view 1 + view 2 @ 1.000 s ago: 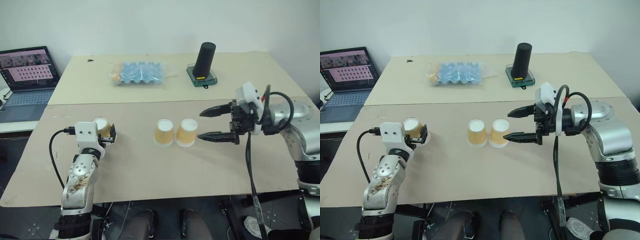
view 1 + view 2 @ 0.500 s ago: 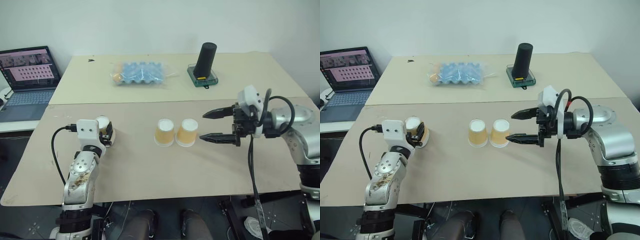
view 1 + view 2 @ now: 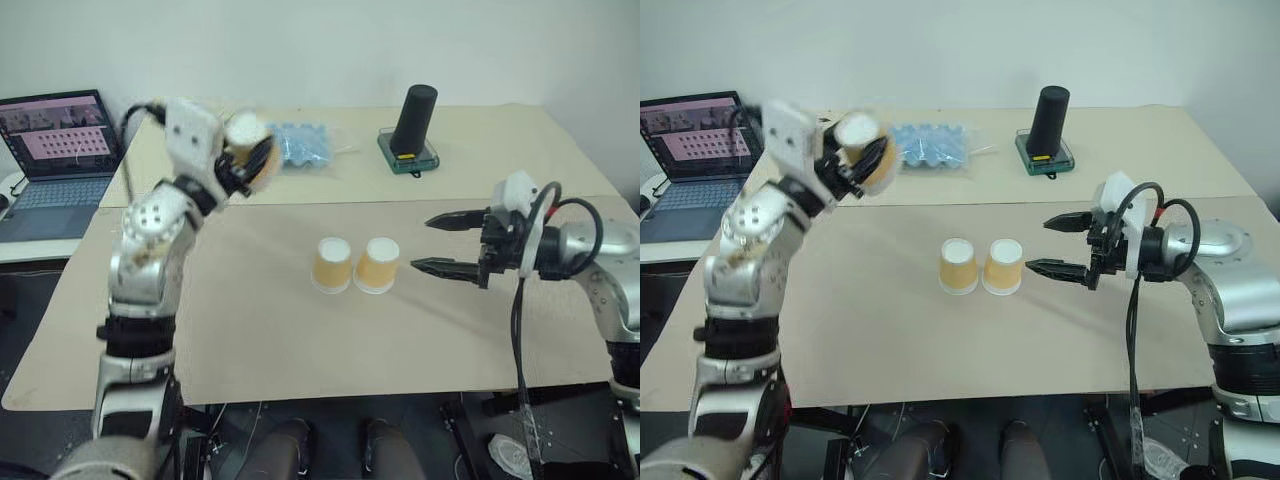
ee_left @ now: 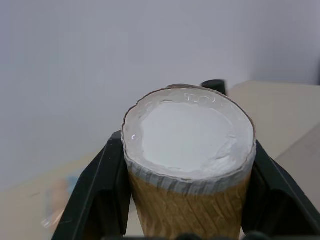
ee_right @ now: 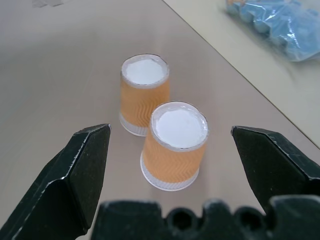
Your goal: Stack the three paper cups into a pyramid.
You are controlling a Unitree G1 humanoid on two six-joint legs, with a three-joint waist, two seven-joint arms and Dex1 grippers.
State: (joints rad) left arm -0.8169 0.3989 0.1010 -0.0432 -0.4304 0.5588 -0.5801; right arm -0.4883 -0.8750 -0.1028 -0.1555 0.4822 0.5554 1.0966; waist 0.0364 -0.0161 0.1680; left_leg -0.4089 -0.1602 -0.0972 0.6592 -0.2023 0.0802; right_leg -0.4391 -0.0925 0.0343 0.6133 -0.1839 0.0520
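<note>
tan base pair of cups (image 3: 354, 265) set on desk (image 3: 300, 340); left gripper (image 3: 243, 160) jaws clamp third cup (image 3: 247, 135) aloft, unplaced; right gripper (image 3: 440, 243) jaws spread empty.

Left gripper (image 3: 247, 152) raised, fingers clamped; right gripper (image 3: 441, 243) level, fingers spread.

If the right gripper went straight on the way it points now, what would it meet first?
Probably the nearer paper cup: the open right gripper points at it, with the second cup just beyond. Whether its fingers would straddle or strike it is unclear.
</note>
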